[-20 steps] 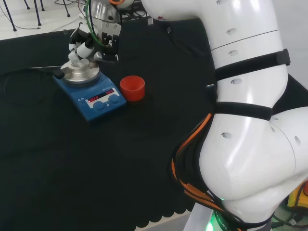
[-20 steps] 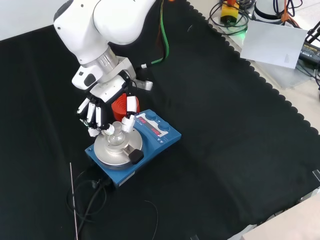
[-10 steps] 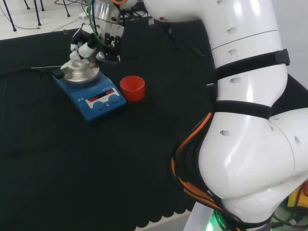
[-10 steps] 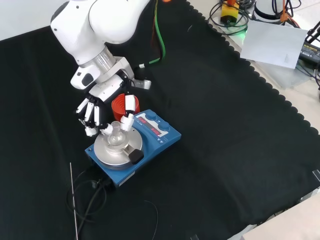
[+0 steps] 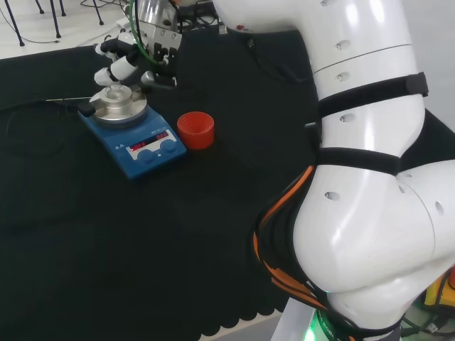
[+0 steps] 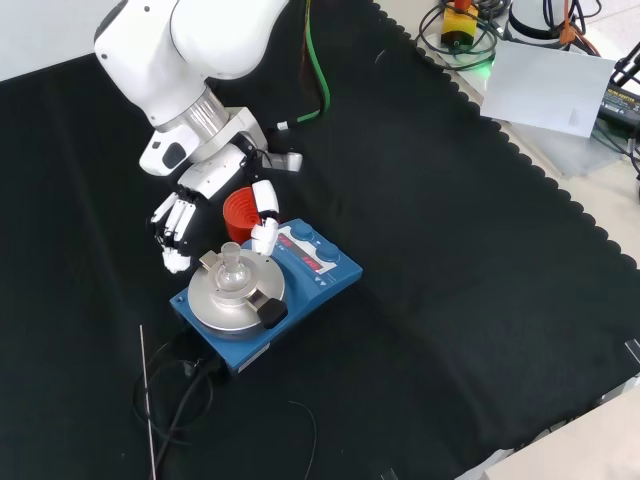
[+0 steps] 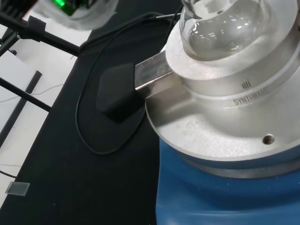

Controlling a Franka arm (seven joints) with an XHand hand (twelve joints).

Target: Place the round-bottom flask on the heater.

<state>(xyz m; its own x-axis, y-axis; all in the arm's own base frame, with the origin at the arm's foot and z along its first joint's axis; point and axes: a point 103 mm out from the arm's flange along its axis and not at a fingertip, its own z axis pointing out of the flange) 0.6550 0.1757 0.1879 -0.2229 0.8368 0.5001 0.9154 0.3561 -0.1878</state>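
One second ago the black and white robot hand (image 6: 215, 205) was curled round the clear round-bottom glass flask (image 6: 232, 270); now its fingers are spread clear, leaving the flask alone in the metal block of the blue heater (image 6: 310, 275). That suggests the placing is done. Its glass outline stays faint against the metal, with the neck cut off in the wrist view.

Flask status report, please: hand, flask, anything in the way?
Hand open and clear of the flask. Flask upright on the heater. Red cup beside the heater, not in the way.
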